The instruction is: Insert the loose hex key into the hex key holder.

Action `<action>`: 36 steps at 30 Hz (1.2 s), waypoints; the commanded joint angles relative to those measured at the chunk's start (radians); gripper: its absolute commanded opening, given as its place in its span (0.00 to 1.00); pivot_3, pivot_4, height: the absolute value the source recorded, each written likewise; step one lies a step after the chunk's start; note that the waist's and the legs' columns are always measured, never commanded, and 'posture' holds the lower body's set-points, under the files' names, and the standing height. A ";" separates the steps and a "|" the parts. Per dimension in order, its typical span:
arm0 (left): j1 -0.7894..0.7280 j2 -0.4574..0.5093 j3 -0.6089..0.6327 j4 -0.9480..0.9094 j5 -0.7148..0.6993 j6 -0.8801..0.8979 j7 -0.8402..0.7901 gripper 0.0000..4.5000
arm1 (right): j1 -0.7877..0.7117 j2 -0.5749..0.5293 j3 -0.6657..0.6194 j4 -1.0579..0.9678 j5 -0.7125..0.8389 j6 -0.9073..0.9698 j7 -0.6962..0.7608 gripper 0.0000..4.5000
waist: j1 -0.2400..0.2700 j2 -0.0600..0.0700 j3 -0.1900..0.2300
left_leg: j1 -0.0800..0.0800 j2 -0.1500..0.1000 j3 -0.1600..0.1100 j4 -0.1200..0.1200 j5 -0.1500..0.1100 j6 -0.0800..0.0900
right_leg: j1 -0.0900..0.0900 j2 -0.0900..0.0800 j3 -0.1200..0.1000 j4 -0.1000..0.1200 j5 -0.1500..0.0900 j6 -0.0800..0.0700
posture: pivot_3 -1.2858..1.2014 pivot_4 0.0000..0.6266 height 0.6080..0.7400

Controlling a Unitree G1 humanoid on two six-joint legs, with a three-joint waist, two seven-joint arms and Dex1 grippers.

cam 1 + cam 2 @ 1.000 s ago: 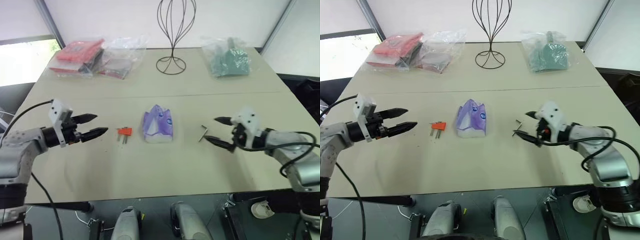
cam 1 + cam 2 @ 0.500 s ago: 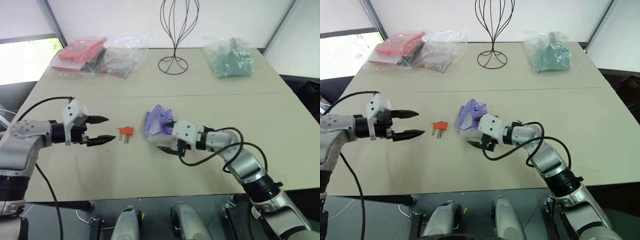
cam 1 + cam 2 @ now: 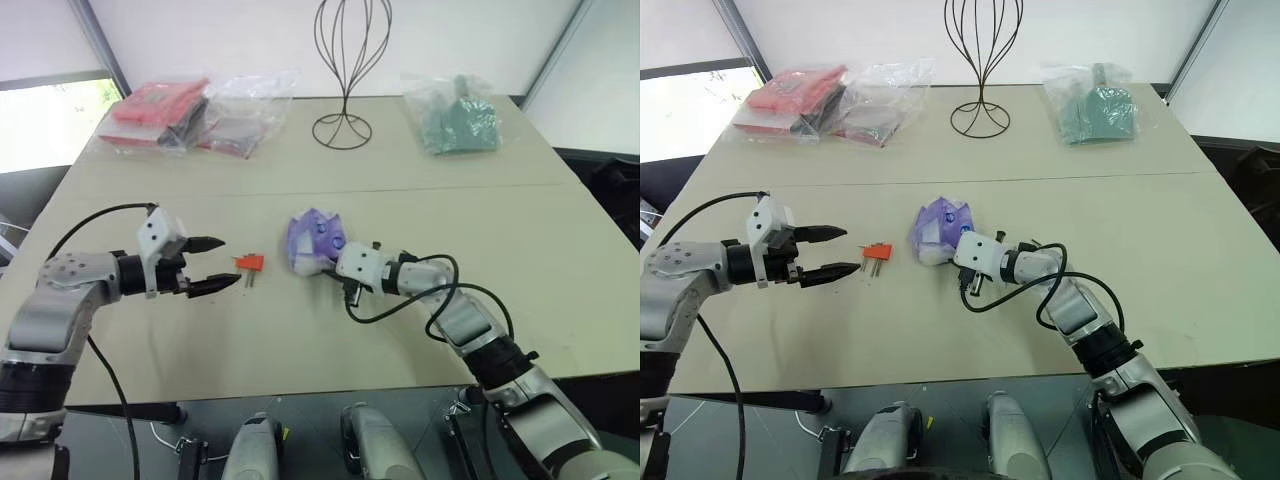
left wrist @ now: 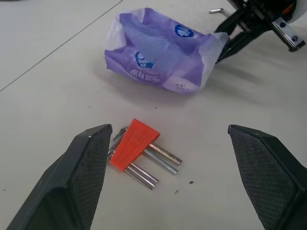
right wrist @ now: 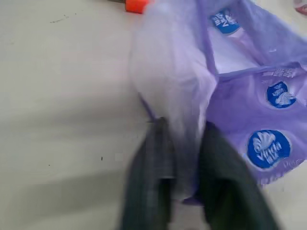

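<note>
Two grippers are recorded — left gripper (image 3: 228, 262) released beside the hex key holder (image 3: 248, 262), right gripper (image 5: 184, 125) clenched on the purple packet (image 3: 315, 240) — and the loose hex key (image 4: 217, 10), upper right in the left wrist view, judged light, stiff and slippery, is best pinched mid-shank.

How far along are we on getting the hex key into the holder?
Nothing is done yet. The hex key holder lies ahead of the open left gripper. The right gripper is shut on the purple packet edge, not on the loose key. Left to do: grasping and inserting that key.
</note>
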 commanded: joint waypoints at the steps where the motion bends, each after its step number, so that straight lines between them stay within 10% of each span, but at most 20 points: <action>1: 0.003 -0.001 0.025 -0.020 -0.002 -0.025 0.007 0.90 | 0.002 0.010 -0.020 -0.042 -0.002 -0.011 -0.006 0.01 | 0.000 0.000 0.000 | 0.000 0.000 0.000 0.000 0.000 0.000 | 0.000 0.000 0.000 0.000 0.000 0.000 | 0.52 0.24 1.00; 12: -0.001 -0.027 0.010 -0.008 0.009 -0.036 0.017 0.90 | -0.088 -0.151 -0.319 -0.009 -0.190 0.228 -0.387 0.01 | 0.009 0.000 0.000 | -0.001 -0.001 0.000 0.001 0.000 -0.001 | 0.000 -0.002 0.000 0.000 0.000 -0.001 | 0.52 0.24 1.00; 23: -0.025 -0.056 -0.018 -0.002 0.014 -0.029 0.027 0.90 | -0.037 -0.273 -0.449 0.037 -0.154 0.403 -0.384 0.01 | -0.020 0.001 0.001 | 0.000 -0.001 0.000 -0.002 0.000 0.000 | -0.001 0.000 0.001 0.000 0.001 0.001 | 0.52 0.24 1.00; 32: -0.033 -0.056 -0.027 -0.002 0.011 -0.024 0.027 0.90 | 0.018 -0.289 -0.419 -0.025 -0.155 0.467 -0.340 0.92 | -0.025 0.001 0.001 | 0.000 -0.001 0.000 -0.002 0.000 0.000 | -0.001 0.000 0.001 0.000 0.001 0.002 | 0.52 0.24 1.00; 36: -0.037 -0.054 -0.027 0.003 0.012 -0.025 0.023 0.90 | 0.026 -0.313 -0.416 -0.056 -0.152 0.497 -0.311 0.99 | -0.025 0.001 0.001 | 0.000 -0.001 0.000 -0.001 0.000 0.000 | -0.001 0.000 0.001 0.000 0.001 0.001 | 0.52 0.24 1.00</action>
